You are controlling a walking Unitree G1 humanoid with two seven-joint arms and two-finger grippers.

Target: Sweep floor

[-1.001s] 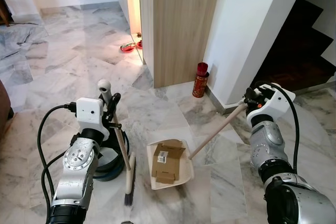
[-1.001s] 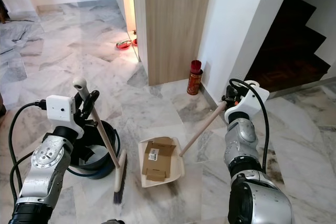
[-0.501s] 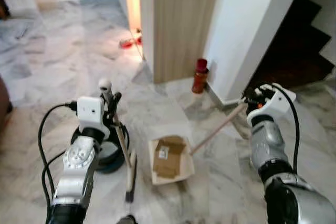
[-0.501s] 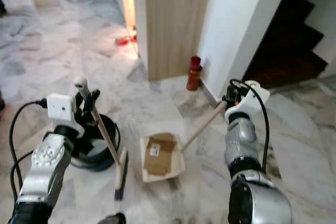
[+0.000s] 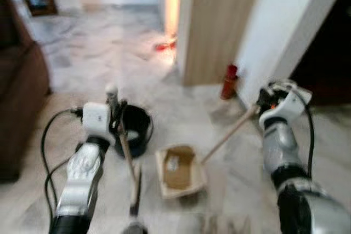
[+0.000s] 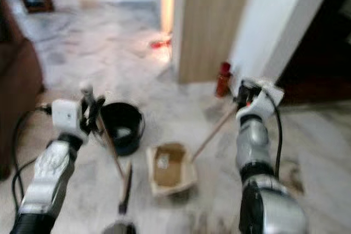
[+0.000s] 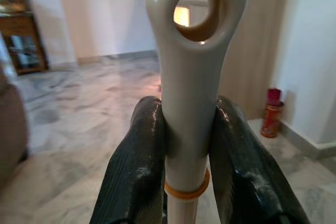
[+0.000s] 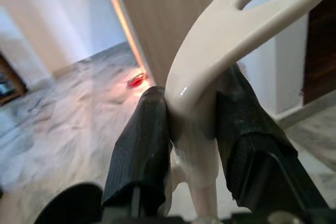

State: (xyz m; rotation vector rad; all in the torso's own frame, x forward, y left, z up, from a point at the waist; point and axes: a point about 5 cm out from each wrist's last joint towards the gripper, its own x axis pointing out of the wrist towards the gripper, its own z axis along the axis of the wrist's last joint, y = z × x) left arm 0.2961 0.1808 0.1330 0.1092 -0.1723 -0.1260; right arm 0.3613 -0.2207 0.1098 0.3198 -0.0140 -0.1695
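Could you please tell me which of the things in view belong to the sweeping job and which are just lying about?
Part of the job:
- cream-handled broom, in the left claw
- cream long-handled dustpan, in the right claw
- flattened brown cardboard piece in the dustpan
- round black bin

Lying about:
- red cylindrical can by the wall
- brown sofa

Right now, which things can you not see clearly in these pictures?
- Cardboard in the dustpan: eye views motion-blurred, label unreadable.
- Broom bristles: blurred, near the bottom edge.
- Black bin: contents too blurred.
- Red can: print too small.
- Left wrist view: broom handle hides the middle of the room.
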